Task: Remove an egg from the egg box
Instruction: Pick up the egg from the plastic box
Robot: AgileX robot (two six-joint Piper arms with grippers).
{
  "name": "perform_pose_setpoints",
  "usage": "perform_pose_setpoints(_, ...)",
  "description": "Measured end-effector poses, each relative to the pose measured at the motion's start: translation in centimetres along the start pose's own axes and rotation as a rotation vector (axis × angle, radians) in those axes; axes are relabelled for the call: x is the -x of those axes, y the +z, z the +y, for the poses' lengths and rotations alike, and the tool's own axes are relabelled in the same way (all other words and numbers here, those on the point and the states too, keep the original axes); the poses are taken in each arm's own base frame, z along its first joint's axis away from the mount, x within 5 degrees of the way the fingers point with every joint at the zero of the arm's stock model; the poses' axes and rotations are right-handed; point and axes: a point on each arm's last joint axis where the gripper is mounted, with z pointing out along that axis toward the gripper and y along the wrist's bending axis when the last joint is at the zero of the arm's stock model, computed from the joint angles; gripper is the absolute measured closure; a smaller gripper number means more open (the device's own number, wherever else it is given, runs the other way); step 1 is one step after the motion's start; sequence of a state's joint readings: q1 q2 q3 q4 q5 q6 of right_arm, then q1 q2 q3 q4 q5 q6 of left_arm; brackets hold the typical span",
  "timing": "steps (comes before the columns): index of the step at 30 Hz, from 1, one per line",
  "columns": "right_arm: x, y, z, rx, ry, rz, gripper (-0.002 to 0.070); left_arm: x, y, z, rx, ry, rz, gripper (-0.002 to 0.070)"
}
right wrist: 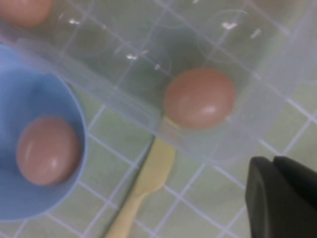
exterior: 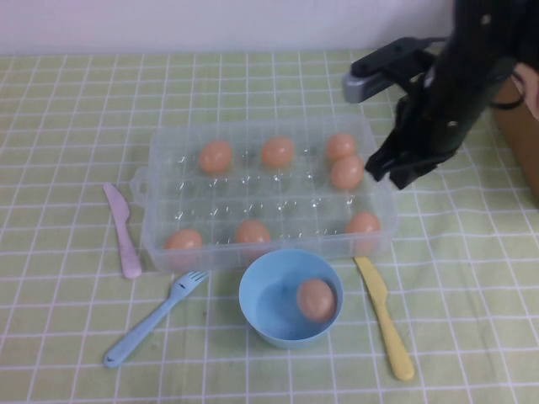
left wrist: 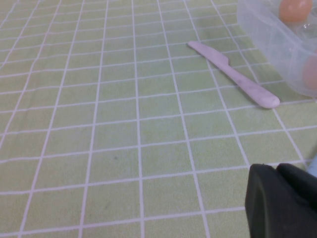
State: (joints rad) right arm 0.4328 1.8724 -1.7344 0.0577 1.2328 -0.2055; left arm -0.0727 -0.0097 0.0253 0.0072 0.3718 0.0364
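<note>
The right tool (exterior: 402,172) is held above the right end of the egg box (exterior: 168,220), beside the eggs there and apart from all of them; whether its fingers are spread or closed cannot be told from these views, and nothing is seen held in it. The left tool (left wrist: 282,201) is parked low over the bare green checked desk (left wrist: 99,148), near the pink plastic knife (left wrist: 233,73), and its fingers are closed. One egg already lies in the light-blue bowl (exterior: 261,316), so the step in hand is judged to be a reach for another. It is best done by centring the right tool over a single egg, probably the egg (right wrist: 199,97) in the near right corner cup, which shows near the middle of the right wrist view, and by lowering it straight down so that the clear wall is not struck. The fingers should be closed gently around the widest part, since the shell is smooth and rounded and is likely to slip or crack under a hard squeeze. The lift should be vertical until the rim is cleared. The egg is small, tan-orange and lightly glossy, alike to its neighbours, and it is seated in a moulded cup just above the yellow plastic knife (right wrist: 143,191).
</note>
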Motion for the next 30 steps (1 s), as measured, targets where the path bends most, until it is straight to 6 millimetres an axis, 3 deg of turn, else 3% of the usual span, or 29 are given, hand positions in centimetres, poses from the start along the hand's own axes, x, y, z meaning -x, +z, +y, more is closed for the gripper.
perform_pose_setpoints(5,1.7,2.4,1.8,0.012,-0.055,0.025,0.0689,0.0,0.0,0.0,0.000,0.000,0.000,0.0679)
perform_pose_setpoints(8,2.4,3.8,2.0,0.014,-0.063,0.038,0.0643,0.0,0.0,0.0,0.000,0.000,0.000,0.0679)
perform_pose_setpoints(11,2.7,4.9,1.9,0.016,-0.062,0.057,0.0519,0.0,0.0,0.0,0.000,0.000,0.000,0.0679)
perform_pose_setpoints(15,2.8,6.2,1.9,0.019,-0.043,0.082,0.0267,0.0,0.0,0.0,0.000,0.000,0.000,0.0679)
perform_pose_setpoints(17,2.8,6.8,1.8,0.020,-0.018,0.095,0.0209,0.0,0.0,0.0,0.000,0.000,0.000,0.0679)
perform_pose_setpoints(30,2.7,9.7,1.7,0.016,0.049,0.154,0.0246,0.0,0.0,0.0,0.000,0.000,0.000,0.0679)
